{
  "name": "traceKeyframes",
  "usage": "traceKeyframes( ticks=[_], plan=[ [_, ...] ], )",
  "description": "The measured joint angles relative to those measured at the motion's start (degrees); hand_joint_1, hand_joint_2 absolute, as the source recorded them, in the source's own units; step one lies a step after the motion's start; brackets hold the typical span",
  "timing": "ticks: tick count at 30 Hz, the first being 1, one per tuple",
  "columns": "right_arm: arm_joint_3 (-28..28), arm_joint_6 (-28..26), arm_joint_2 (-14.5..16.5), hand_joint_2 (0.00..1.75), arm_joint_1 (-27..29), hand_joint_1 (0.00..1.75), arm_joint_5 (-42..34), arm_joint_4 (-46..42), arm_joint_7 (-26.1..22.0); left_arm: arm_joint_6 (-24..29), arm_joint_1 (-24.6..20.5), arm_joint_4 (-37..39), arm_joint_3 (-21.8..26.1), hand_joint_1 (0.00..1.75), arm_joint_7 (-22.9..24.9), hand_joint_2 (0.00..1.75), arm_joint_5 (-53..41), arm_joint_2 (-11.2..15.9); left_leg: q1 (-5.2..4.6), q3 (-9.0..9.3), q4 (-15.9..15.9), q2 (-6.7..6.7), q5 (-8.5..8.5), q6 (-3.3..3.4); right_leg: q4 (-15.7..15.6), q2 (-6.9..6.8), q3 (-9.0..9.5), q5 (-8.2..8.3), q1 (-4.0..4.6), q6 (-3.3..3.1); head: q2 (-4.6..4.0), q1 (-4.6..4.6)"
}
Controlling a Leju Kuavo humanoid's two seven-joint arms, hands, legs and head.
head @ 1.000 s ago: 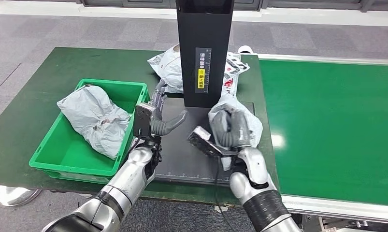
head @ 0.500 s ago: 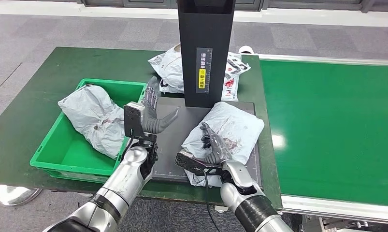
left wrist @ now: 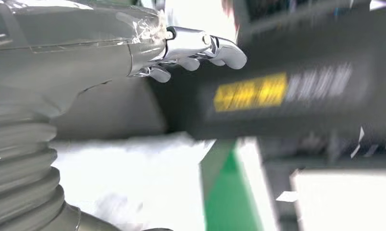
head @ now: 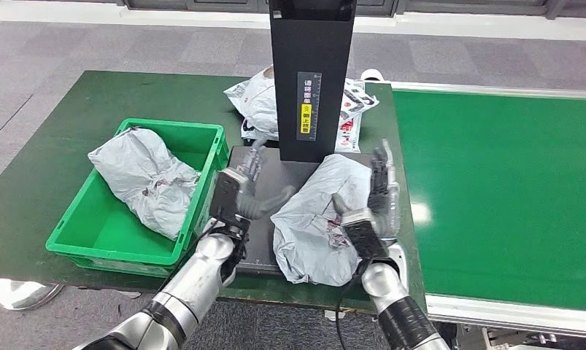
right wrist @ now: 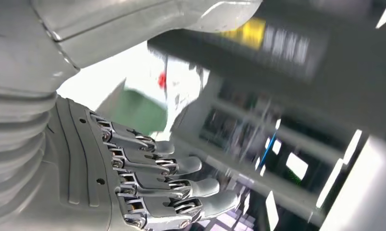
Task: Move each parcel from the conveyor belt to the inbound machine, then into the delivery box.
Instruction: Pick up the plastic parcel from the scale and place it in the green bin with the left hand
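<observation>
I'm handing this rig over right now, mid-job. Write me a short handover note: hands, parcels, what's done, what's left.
Left hand: open, beside the parcel on the machine, left of it.
Right hand: open, fingers spread, at that parcel's right side; contact is unclear.
Grey parcel lies on the inbound machine platform, below the black scanner column.
Another grey parcel is already in the green delivery box.
More bags lie behind the column.
Left: move the platform parcel into the box.

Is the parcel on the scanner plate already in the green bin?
No: this grey parcel lies on the black machine plate between both open robot hands, while the green bin holds a different parcel.
</observation>
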Motion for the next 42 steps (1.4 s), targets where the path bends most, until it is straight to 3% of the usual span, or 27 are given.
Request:
traceKeyframes(
  ticks=[13,15,18,21,25,30,34,38,42],
  plan=[
    [-2.52,-0.28,-0.69,1.75,0.31,0.00,-2.16,-0.73,-1.14,0.64,-0.03,3.12,-2.50,0.00,0.32,1.75,-1.41,-0.84,-0.04,0.02,0.00,0.14,-0.02,0.03,0.00,0.18,-0.05,0.04,-0.04,0.04,0.00,-0.01],
    [-4.84,-1.08,-1.32,1.75,0.53,0.00,-4.22,-1.08,-1.55,1.48,-0.31,6.91,-5.89,0.00,4.78,1.75,-6.96,-1.66,-0.04,0.03,0.00,0.18,-0.02,0.02,0.00,0.26,-0.08,0.04,-0.02,0.04,0.00,-0.02],
    [-8.04,-2.40,-2.29,1.75,0.23,0.00,-6.04,-0.99,-2.21,2.13,-2.94,16.03,-17.68,0.00,18.51,1.75,-23.01,-3.32,-0.03,0.07,-0.01,0.12,-0.02,0.02,0.01,0.16,0.04,0.03,0.00,0.04,0.00,-0.01],
    [-8.38,-2.65,-2.43,1.75,0.13,0.00,-5.99,-0.94,-2.37,1.87,-4.35,18.56,-21.35,0.00,20.36,1.75,-24.70,-3.72,-0.02,0.15,-0.01,0.09,-0.01,0.03,0.01,0.11,0.15,0.03,-0.01,0.04,0.00,0.00],
    [-8.39,-2.74,-2.48,1.75,0.14,0.00,-5.75,-0.94,-2.36,2.10,-4.74,19.23,-22.02,1.75,20.82,1.75,-25.28,-3.82,-0.02,0.19,-0.01,0.09,-0.01,0.03,0.01,0.10,0.21,0.03,-0.01,0.05,0.00,-0.01],
    [-8.40,-2.99,-2.49,1.75,1.19,0.00,-2.48,-1.96,-0.81,6.08,-5.52,19.49,-22.84,1.75,23.75,1.75,-29.85,-3.77,-0.02,0.28,-0.01,0.09,-0.01,0.04,0.01,0.09,0.29,0.03,-0.01,0.04,0.00,-0.01],
    [-8.42,-3.03,-2.49,1.75,3.05,0.00,-1.52,-4.08,0.43,13.26,-5.79,18.38,-20.81,1.75,20.24,1.75,-28.21,-3.18,-0.02,0.27,-0.01,0.11,0.00,0.03,0.01,0.13,0.25,0.03,0.01,0.04,0.00,0.00],
    [-8.50,-2.71,-2.51,1.75,4.43,0.00,-1.90,-5.46,0.69,23.33,-5.94,12.74,-14.53,1.75,13.93,1.75,-24.88,-1.32,-0.02,0.24,-0.02,0.20,0.03,-0.02,0.02,0.25,0.15,0.08,0.04,-0.03,0.00,0.00],
    [-8.69,-2.53,-2.52,1.75,5.43,0.00,-2.85,-5.89,0.27,27.96,-6.17,1.25,-5.89,1.75,10.72,1.75,-22.12,2.85,0.04,0.23,-0.04,0.35,0.05,-0.07,0.05,0.41,0.07,0.13,0.11,-0.11,0.00,-0.01]
  ],
)
